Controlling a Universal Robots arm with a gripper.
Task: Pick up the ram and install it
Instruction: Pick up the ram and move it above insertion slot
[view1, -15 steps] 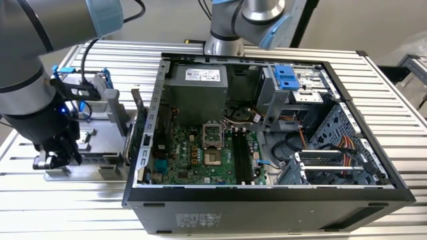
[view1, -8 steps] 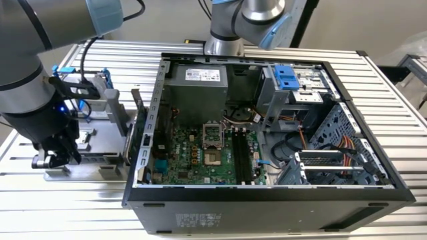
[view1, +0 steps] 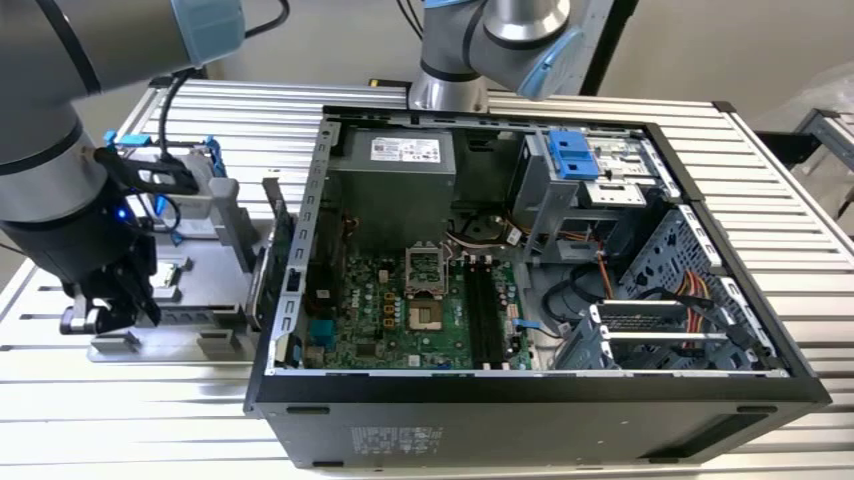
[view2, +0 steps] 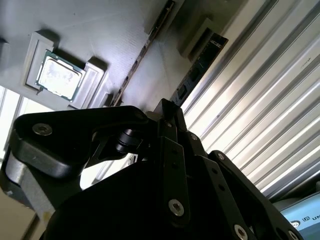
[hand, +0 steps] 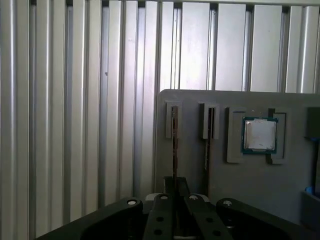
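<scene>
- the ribbed metal desk (view1: 534, 95) carries everything.
- an open computer case (view1: 534, 410) lies on its side across the middle of the desk. its green motherboard (view1: 400, 320) faces up, and the black memory slots (view1: 483, 310) are bare.
- the arm (view1: 54, 150) reaches down near the desk's edge on the exterior view's left.
- a grey holder tray (view1: 174, 340) sits just beside the case, between it and that desk edge.
- the tool (view1: 107, 305) hangs at the tray's near end. it is closed on the ram.
- the ram (hand: 174, 140) is held on edge, lifted out of its slot in the tray, the one nearest the tray's side edge. in both wrist views it is in line with the tool's tip, and its dark face with chips (view2: 200, 65) shows just beyond that tip.
- a second stick (hand: 209, 142) stands in the next slot, between the ram and the chip.
- a small square silver processor chip (hand: 259, 135) lies flat in its own pocket of the tray.
</scene>
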